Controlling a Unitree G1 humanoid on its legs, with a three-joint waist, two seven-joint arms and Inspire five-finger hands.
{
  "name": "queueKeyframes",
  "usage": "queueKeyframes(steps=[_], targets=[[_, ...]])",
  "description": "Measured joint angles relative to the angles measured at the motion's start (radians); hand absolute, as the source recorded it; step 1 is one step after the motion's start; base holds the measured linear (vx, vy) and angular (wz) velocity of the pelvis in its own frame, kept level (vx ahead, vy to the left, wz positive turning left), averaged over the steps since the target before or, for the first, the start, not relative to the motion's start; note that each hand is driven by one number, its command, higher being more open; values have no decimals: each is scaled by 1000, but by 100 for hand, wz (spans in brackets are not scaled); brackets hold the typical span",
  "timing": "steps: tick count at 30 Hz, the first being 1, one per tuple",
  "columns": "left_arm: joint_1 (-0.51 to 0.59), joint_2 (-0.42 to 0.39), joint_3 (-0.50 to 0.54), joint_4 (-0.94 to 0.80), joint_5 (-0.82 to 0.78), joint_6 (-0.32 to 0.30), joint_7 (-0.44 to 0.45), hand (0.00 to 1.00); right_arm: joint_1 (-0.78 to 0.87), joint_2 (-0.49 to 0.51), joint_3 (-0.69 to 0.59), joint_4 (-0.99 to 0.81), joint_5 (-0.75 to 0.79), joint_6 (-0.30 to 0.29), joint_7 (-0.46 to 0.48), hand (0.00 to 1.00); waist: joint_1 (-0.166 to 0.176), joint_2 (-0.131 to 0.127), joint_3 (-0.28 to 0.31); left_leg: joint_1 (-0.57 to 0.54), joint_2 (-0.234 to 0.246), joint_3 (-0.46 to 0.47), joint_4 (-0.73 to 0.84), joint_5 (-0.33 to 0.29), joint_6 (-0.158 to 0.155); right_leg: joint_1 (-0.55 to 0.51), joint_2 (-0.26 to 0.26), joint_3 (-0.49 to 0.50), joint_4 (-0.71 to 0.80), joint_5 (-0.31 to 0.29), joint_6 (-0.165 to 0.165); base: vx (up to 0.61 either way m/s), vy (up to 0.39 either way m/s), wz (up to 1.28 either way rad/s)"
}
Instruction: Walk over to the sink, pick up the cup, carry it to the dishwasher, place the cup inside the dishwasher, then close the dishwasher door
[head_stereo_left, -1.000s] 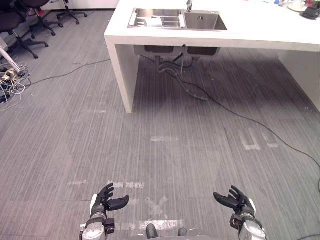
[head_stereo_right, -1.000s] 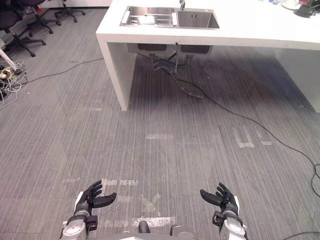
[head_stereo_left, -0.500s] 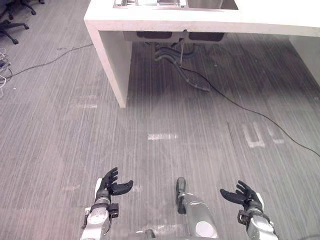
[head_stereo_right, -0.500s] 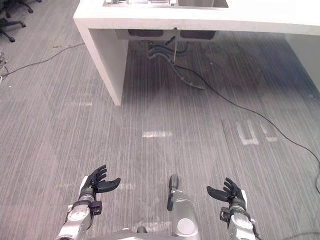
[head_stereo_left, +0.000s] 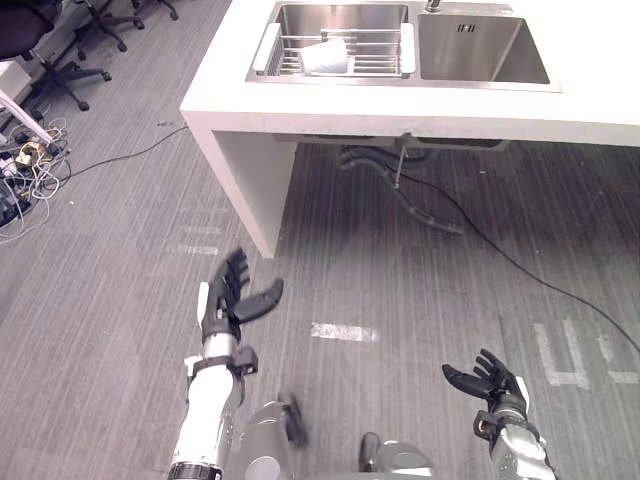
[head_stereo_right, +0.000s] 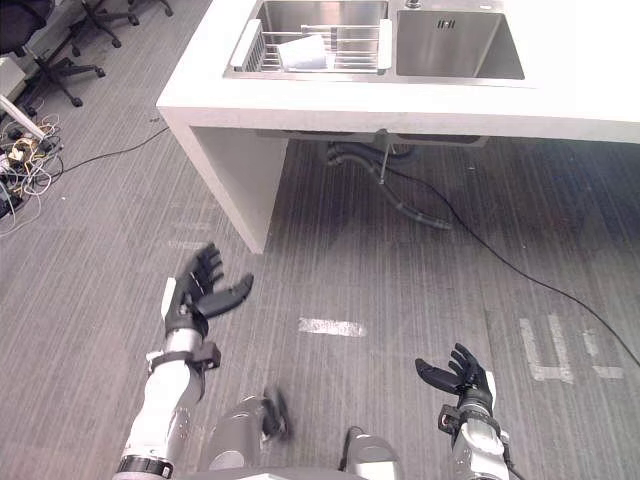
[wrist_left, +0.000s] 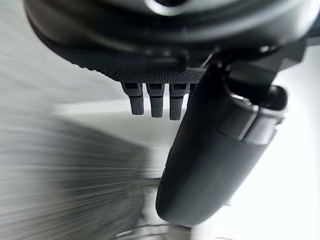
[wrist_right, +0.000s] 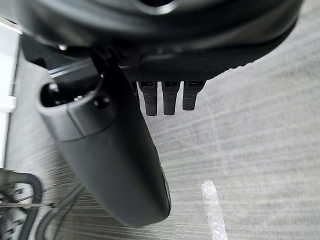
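Both hands are carrying nothing. Left hand (head_stereo_left: 232, 295) is hanging raised in front of the body with fingers spread and thumb out. Right hand (head_stereo_left: 490, 378) is sitting lower, fingers likewise loose and apart.

Small white tapered cup (head_stereo_left: 327, 57) is lying on its side on the wire dish rack (head_stereo_left: 407, 48), which is spanning the left basin of the stainless steel double sink (head_stereo_left: 480, 55). The sink is set in the white slab counter (head_stereo_left: 330, 100), well ahead of both hands. Judging this as the walk-up phase, with the left arm's reach already started.

Handling guess: the cup is looking like thin plastic or paper, so it's light and easy to crush, with a smooth wall. On its side it's probably going to roll along the rack wires if nudged.

Suggesting a grip around the mid-body, thumb opposing fingers, with gentle squeeze. Come from above, since the rack wires are likely blocking fingers from getting underneath. I can't tell which way the rim is facing, so I'm not planning a rim pinch.
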Motion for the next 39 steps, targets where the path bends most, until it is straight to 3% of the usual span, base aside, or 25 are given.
queueKeyframes(steps=[1,2,3,4,5,6,7,8,9,12,13,14,15,16,19,21,22,24,27,28,29,30,32,36,39], targets=[[0,0,9,-85,37,0,12,90,17,16,8,1,-6,1,-4,90,12,-26,-13,-11,-17,-2,71,-12,32,-3,-39,26,61,-56,32,509,238,-48],[-4,-2,11,-130,57,0,21,90,25,18,13,0,-6,1,-3,90,9,-35,-16,-27,-25,6,115,-51,40,-27,-60,34,115,-75,48,541,231,-40],[-16,-5,11,-210,117,-1,44,90,24,19,15,8,-8,3,2,90,8,-36,-16,-40,-23,24,186,-118,59,-106,-91,76,293,-95,81,537,233,-25],[-34,4,12,-246,160,-1,53,90,25,21,15,14,-9,4,8,90,4,-39,-15,-26,-26,34,214,-154,56,-171,-116,100,456,-90,104,528,247,-25],[-65,25,11,-260,208,-1,69,90,27,26,15,21,-13,5,15,90,1,-57,-15,7,-48,41,222,-187,63,-243,-159,123,645,-51,188,512,209,-11],[-95,44,10,-262,240,0,84,90,26,32,18,27,-15,12,22,90,-3,-71,-14,51,-66,48,215,-213,74,-301,-195,147,799,-44,203,523,132,-14],[-118,53,10,-264,277,-1,108,90,23,33,41,27,-16,14,35,90,-12,-70,-14,138,-70,61,185,-238,73,-373,-208,148,910,-63,165,519,105,-21],[-122,59,10,-264,291,-1,120,90,20,34,59,26,-17,13,40,90,-13,-69,-14,179,-70,68,157,-239,72,-398,-208,137,910,-73,143,601,54,-33],[-132,69,5,-264,315,-3,133,90,11,38,88,23,-25,8,56,90,-17,-65,-15,253,-66,78,97,-238,70,-447,-201,110,873,-96,101,390,23,-25],[-156,71,-23,-262,363,-13,140,90,-6,47,116,0,-27,-3,82,90,-31,-53,-9,371,-46,95,5,-237,52,-579,-160,77,674,-106,49,520,-70,-13],[-169,73,-39,-258,383,-13,141,90,-13,44,116,-6,-30,-4,83,90,-45,-37,-6,399,-27,94,-9,-249,29,-623,-131,81,513,-48,30,469,-124,14],[-186,85,-54,-244,405,-14,141,90,-7,42,118,-9,-46,-4,83,90,-57,-39,-11,425,-27,102,0,-276,-17,-634,-111,92,343,122,4,482,-120,27],[-194,97,-68,-235,410,-13,139,90,4,38,119,-10,-47,-5,84,90,-66,-42,-13,445,-22,100,9,-293,-43,-620,-104,105,317,245,-14,562,-163,11],[-201,92,-79,-211,426,-15,137,90,4,8,118,-3,-48,-2,83,90,-64,2,-10,473,19,100,26,-313,-72,-618,-79,108,385,255,-28,568,-167,-3],[-323,113,-132,-114,448,-3,101,90,24,-34,113,-9,-53,4,85,90,-85,12,-14,451,40,82,202,-235,-102,-575,-112,89,493,108,-40,543,-237,24],[-381,124,-167,-65,461,-3,80,90,28,-41,115,-13,-53,4,90,90,-90,10,-12,376,103,83,441,-160,-95,-483,-105,75,445,85,-56,336,-187,12],[-401,140,-189,-54,465,-4,71,90,27,-43,115,-24,-51,4,90,90,-87,10,-12,329,139,102,566,-188,-77,-421,-93,74,394,83,-59,274,-151,-9],[-419,154,-207,-49,484,-4,58,90,27,-48,114,-44,-50,0,91,90,-86,0,-6,269,144,106,604,-223,-64,-348,-90,72,326,83,-60,212,-77,-13],[-459,175,-220,-43,530,-5,32,90,29,-48,114,-49,-48,-1,93,90,-75,1,-7,203,111,107,377,-245,-36,-300,-95,71,273,83,-59,169,27,-3],[-471,175,-222,-33,545,-4,21,90,33,-48,113,-48,-46,-1,95,90,-74,3,-7,196,85,100,260,-226,-37,-297,-97,66,271,82,-50,172,127,8],[-490,175,-234,-3,562,-1,8,90,43,-52,112,-49,-46,0,96,90,-74,21,-17,195,62,93,103,-110,-40,-300,-92,60,276,74,-24,144,138,11],[-499,174,-242,11,570,5,-4,90,50,-57,112,-49,-46,-1,97,90,-76,40,-21,192,61,87,52,-32,-45,-301,-78,56,283,65,-10,154,172,18],[-501,183,-270,68,584,14,-42,90,63,-31,104,-41,-46,2,99,90,-74,9,-16,220,21,97,-13,-53,-22,-318,-109,64,315,41,19,125,136,14],[-492,212,-299,125,603,68,-100,90,63,-4,90,-33,-46,5,99,90,-75,5,-15,233,-24,120,-74,-39,-1,-334,-139,84,302,44,27,80,86,-3],[-492,219,-315,134,620,75,-129,90,60,19,90,-33,-47,5,101,90,-77,5,-15,246,-35,131,-102,-37,1,-328,-142,93,282,49,35,72,37,-10]])
